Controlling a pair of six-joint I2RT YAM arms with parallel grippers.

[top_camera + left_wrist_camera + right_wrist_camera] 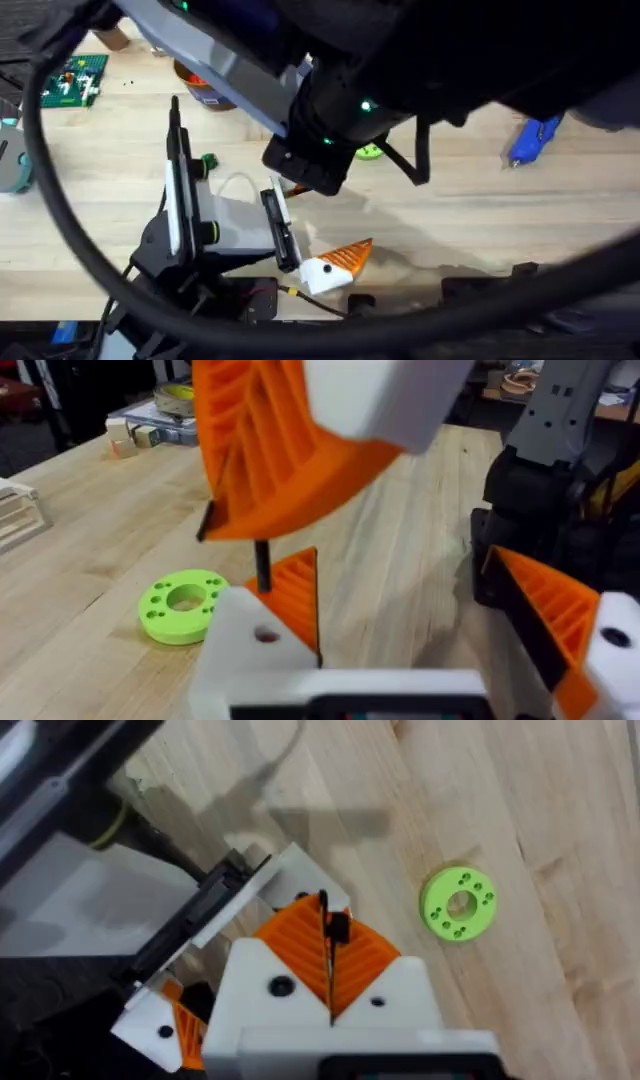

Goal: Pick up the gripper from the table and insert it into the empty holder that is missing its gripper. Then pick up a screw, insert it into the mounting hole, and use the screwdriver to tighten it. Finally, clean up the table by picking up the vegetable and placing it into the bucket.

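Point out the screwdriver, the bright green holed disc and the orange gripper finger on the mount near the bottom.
screwdriver (532,139), overhead view, on the blue handle.
green holed disc (458,904), right wrist view, on its flat ring face.
orange gripper finger (352,255), overhead view, on the ribbed orange face.

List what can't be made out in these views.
- Overhead: the bucket is partly covered by the pale grey link of the arm close under the camera, so some of its inside is hidden.
- Overhead: the green disc is partly covered by that arm.
- Right wrist: the right gripper pinches a thin dark piece; whether it is a screw or a tool is too small to tell.
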